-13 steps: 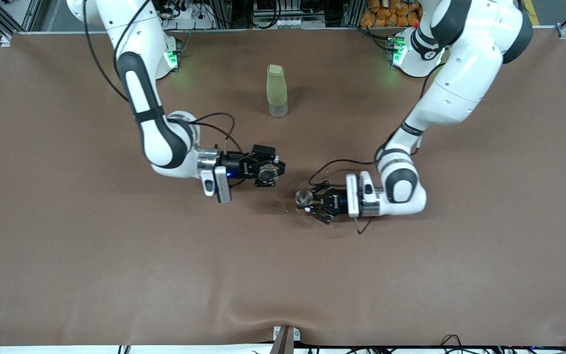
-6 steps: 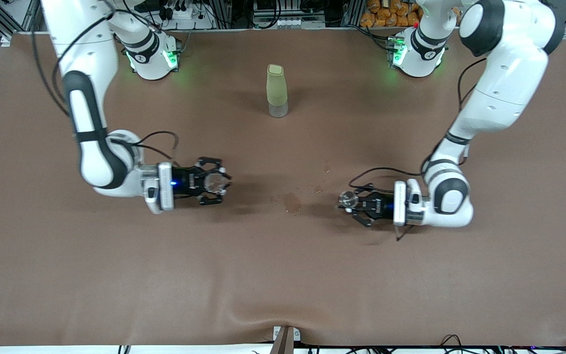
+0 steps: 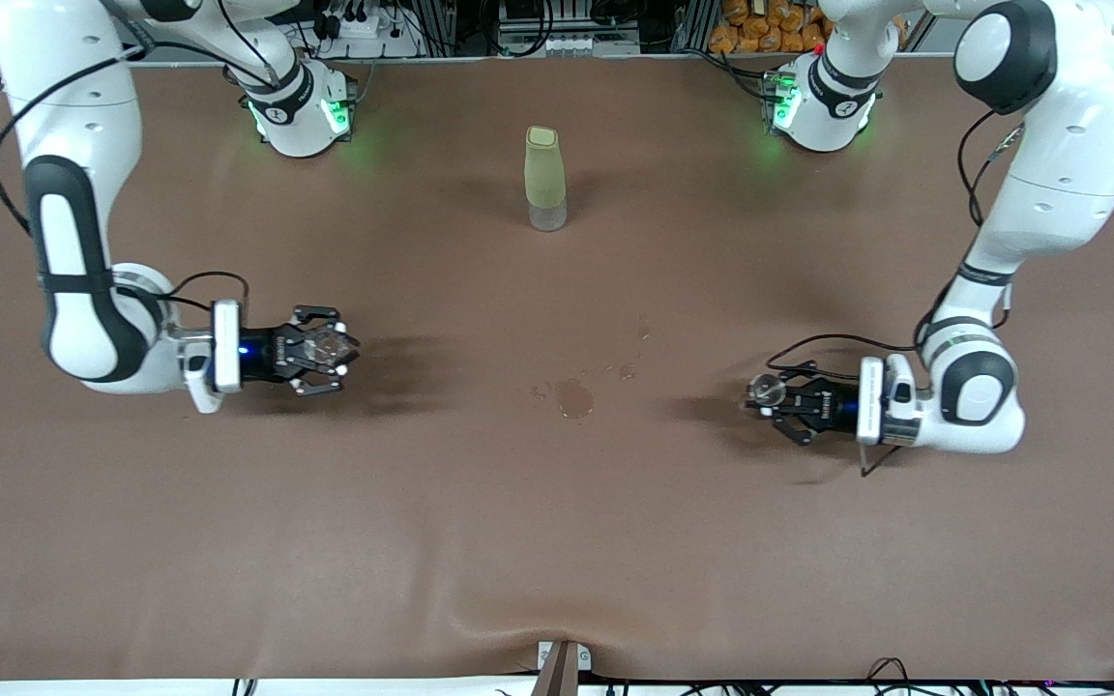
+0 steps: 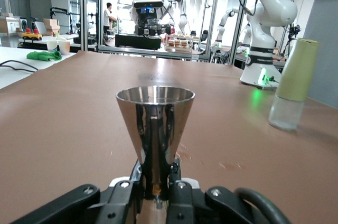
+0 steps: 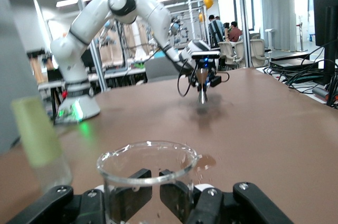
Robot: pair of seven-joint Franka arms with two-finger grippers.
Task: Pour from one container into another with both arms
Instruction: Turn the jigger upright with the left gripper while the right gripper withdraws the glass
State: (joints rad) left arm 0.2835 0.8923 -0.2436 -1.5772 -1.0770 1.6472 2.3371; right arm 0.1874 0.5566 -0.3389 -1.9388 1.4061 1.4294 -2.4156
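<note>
With the wet spill patch [image 3: 574, 397] as landmark, the right gripper [image 3: 325, 350], clamped on the upright glass cup [image 3: 329, 346], and the left gripper [image 3: 777, 400], clamped on the upright jigger [image 3: 766, 390], hang well apart toward their own table ends.

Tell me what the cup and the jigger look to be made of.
Cup: clear, colourless glass or maybe hard plastic; the right end effector shows through its wall. Jigger: polished metal, probably steel; its mirror-bright cone reflects the room.
</note>
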